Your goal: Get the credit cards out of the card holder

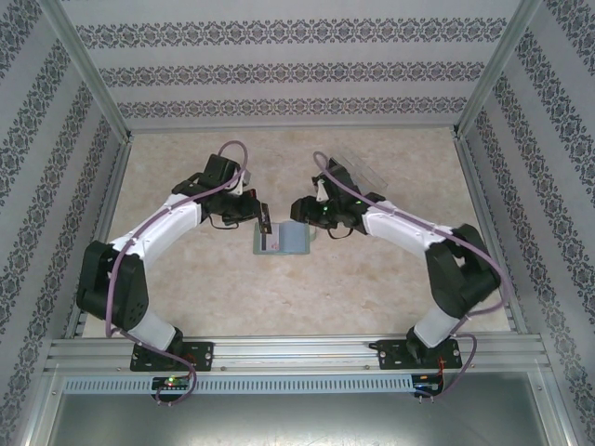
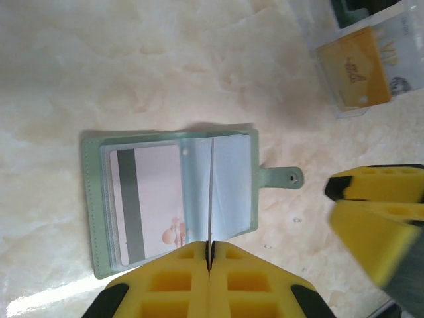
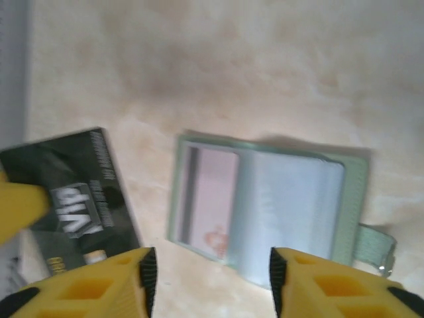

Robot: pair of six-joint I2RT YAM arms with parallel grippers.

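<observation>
black card (image 3: 73, 192) partly hidden; card holder (image 3: 265, 205) blurred

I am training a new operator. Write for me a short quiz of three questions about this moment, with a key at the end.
1. True or false: the grey-green soft bifold card holder is folded shut.
2. Which gripper has its jaws apart with nothing between them? A) left gripper B) right gripper
3. Fill in: in the left wrist view, the pale plastic card with a dark stripe sits in the holder's panel on the picture's ____ side.
Key: 1 false; 2 B; 3 left.
</observation>
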